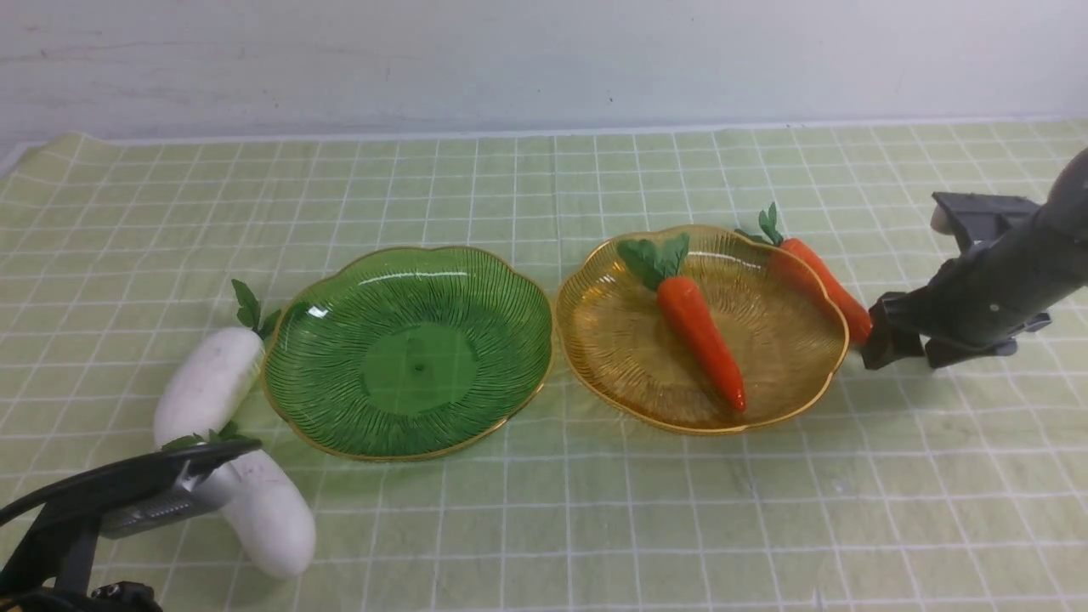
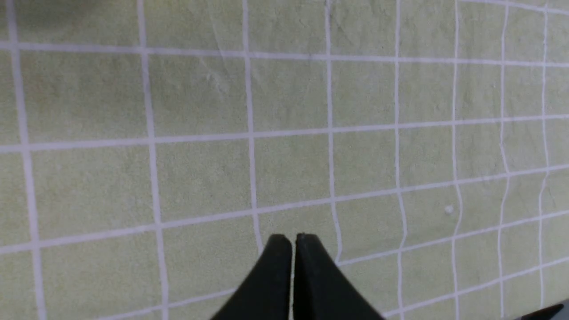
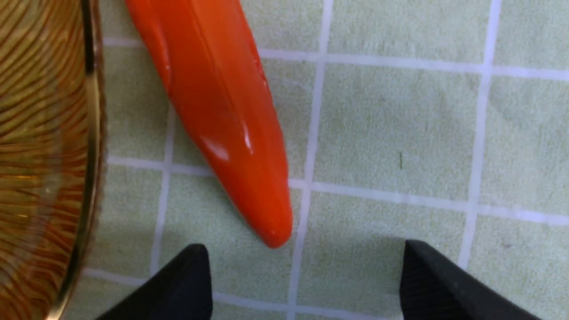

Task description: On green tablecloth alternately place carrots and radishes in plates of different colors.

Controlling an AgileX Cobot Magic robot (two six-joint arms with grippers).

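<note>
The pale yellow-green gridded tablecloth [image 1: 544, 510] carried two ribbed, gold-rimmed plastic plates at its middle: a dark green one [image 1: 408, 289], empty, leftward, and an amber one [image 1: 620, 340] rightward. Two plump white toy radishes [image 1: 208, 382] [image 1: 272, 510] lay toward the near-left corner. One glossy orange toy carrot [image 1: 701, 340] lay inside the amber plate; another [image 1: 824, 285] lay on the cloth against its right rim. The right gripper [image 3: 302, 262] hung at that carrot's tip, fingers spread, gripping nothing. The left gripper [image 2: 292, 240], fingers pressed together, hovered near the near-left corner.

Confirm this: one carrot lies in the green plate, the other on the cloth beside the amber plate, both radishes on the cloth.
Wrong plate: that carrot lies in the amber plate, per the front view; the green plate holds nothing. The rest stands.
</note>
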